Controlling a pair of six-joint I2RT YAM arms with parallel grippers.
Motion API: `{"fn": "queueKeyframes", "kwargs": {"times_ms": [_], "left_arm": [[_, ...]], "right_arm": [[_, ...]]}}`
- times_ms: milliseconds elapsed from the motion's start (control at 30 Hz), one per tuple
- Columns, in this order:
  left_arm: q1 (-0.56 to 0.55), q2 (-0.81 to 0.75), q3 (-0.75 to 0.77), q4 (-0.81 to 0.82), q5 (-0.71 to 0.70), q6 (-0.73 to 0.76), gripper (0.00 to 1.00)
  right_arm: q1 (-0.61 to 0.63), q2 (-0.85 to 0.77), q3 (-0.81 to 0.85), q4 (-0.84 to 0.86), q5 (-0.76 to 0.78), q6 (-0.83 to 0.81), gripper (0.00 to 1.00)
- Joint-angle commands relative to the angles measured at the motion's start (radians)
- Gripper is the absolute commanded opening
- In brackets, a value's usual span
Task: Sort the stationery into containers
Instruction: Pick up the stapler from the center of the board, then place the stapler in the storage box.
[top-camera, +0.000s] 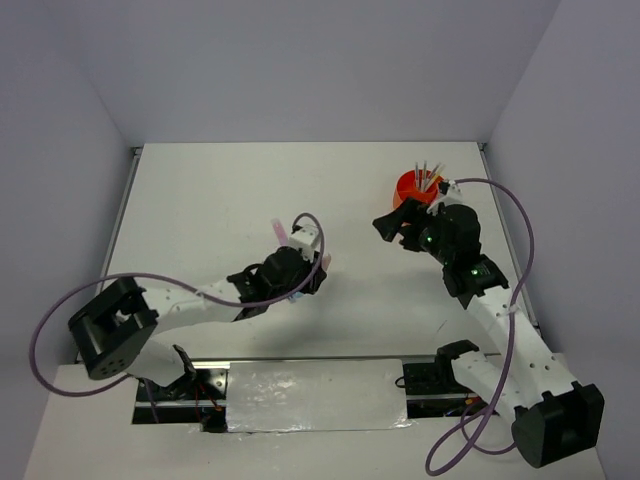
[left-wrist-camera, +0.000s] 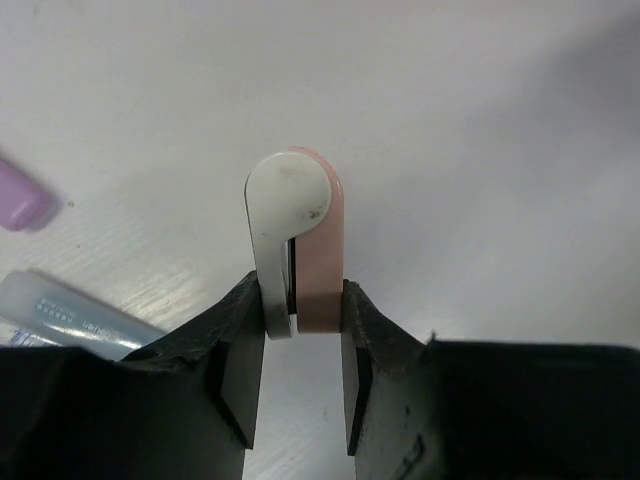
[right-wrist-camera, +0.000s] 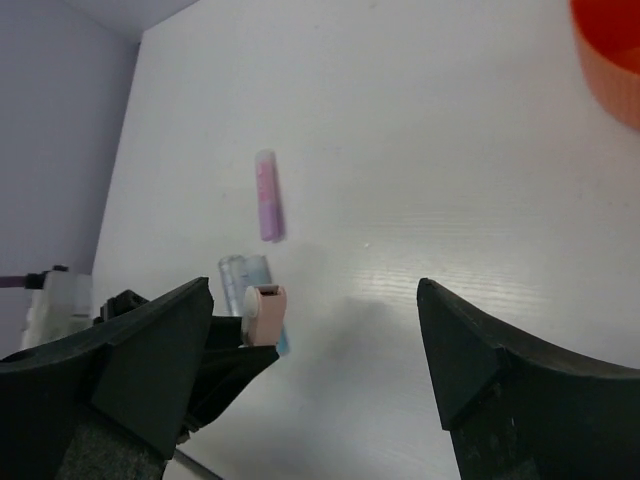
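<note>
Orange organiser (top-camera: 408, 186) far right, pens (top-camera: 428, 172) standing inside. Centre-left lie a pink stick (right-wrist-camera: 268, 195) and a blue-and-clear piece (right-wrist-camera: 243, 272) — pink-and-white piece (left-wrist-camera: 305, 240) held upright in the left gripper.

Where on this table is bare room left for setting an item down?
Bare: the far-left table from its left edge to the purple stick, and the middle strip between that stick and the organiser. Crowded: around the left end effector holding a pink piece, with stick and blue tube close by, and the organiser's corner.

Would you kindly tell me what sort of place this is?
Probably a robotics lab test cell: a white table boxed in by plain pale walls, left arm and right arm mounted at its near edge, plus an orange organiser.
</note>
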Motion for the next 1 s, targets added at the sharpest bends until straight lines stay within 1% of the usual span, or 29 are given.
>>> {"fn": "queueKeyframes", "kwargs": {"times_ms": [0,33,67,100,133,200,300,400,500,567,600,633,700,733,767,800,833,867,900,933,967], "left_arm": [[-0.004,-0.135,-0.139,0.417,0.069,0.058,0.0],[-0.007,-0.16,-0.169,0.459,0.073,0.066,0.0],[-0.007,-0.202,-0.19,0.523,0.079,0.083,0.0],[-0.013,-0.236,-0.225,0.545,0.082,0.098,0.0],[-0.013,-0.237,-0.238,0.563,0.084,0.103,0.0],[-0.016,-0.273,-0.259,0.586,0.092,0.112,0.0],[-0.021,-0.306,-0.273,0.6,0.115,0.131,0.0],[-0.025,-0.324,-0.273,0.594,0.127,0.149,0.0],[-0.027,-0.332,-0.272,0.588,0.132,0.163,0.0],[-0.028,-0.335,-0.272,0.586,0.142,0.167,0.0],[-0.03,-0.335,-0.27,0.583,0.142,0.167,0.0],[-0.028,-0.335,-0.269,0.576,0.142,0.169,0.0],[-0.03,-0.333,-0.264,0.566,0.136,0.174,0.0],[-0.028,-0.333,-0.262,0.557,0.133,0.174,0.01],[-0.028,-0.333,-0.262,0.556,0.136,0.177,0.03],[-0.028,-0.335,-0.262,0.553,0.139,0.18,0.07],[-0.028,-0.335,-0.261,0.549,0.141,0.18,0.09],[-0.028,-0.335,-0.256,0.534,0.139,0.178,0.14],[-0.03,-0.335,-0.255,0.523,0.132,0.177,0.35],[-0.028,-0.335,-0.25,0.508,0.119,0.165,0.52],[-0.028,-0.336,-0.238,0.456,0.077,0.152,0.7]], "right_arm": [[0.057,0.031,0.015,0.13,-0.109,0.066,0.89],[0.083,0.077,0.047,0.117,-0.111,0.057,0.88],[0.147,0.097,0.062,0.091,-0.099,0.049,0.88],[0.202,0.129,0.081,0.089,-0.088,0.045,0.88],[0.202,0.142,0.082,0.095,-0.093,0.051,0.88],[0.264,0.166,0.081,0.129,-0.1,0.065,0.87],[0.322,0.186,0.072,0.155,-0.056,0.091,0.84],[0.372,0.218,0.073,0.192,-0.062,0.117,0.81],[0.422,0.27,0.102,0.184,-0.045,0.108,0.79],[0.439,0.289,0.119,0.19,-0.047,0.103,0.75],[0.448,0.3,0.119,0.195,-0.051,0.103,0.7],[0.457,0.301,0.118,0.195,-0.056,0.101,0.59],[0.463,0.301,0.111,0.225,-0.067,0.101,0.47],[0.465,0.298,0.11,0.238,-0.07,0.095,0.28],[0.465,0.294,0.105,0.242,-0.068,0.091,0.15],[0.465,0.281,0.101,0.245,-0.053,0.076,0.07],[0.465,0.274,0.099,0.25,-0.048,0.057,0.0],[0.465,0.266,0.098,0.267,-0.045,0.031,0.0],[0.463,0.249,0.099,0.271,-0.039,0.001,0.0],[0.453,0.241,0.102,0.274,-0.019,-0.076,0.0],[0.44,0.231,0.107,0.271,-0.008,-0.122,0.0]]}}
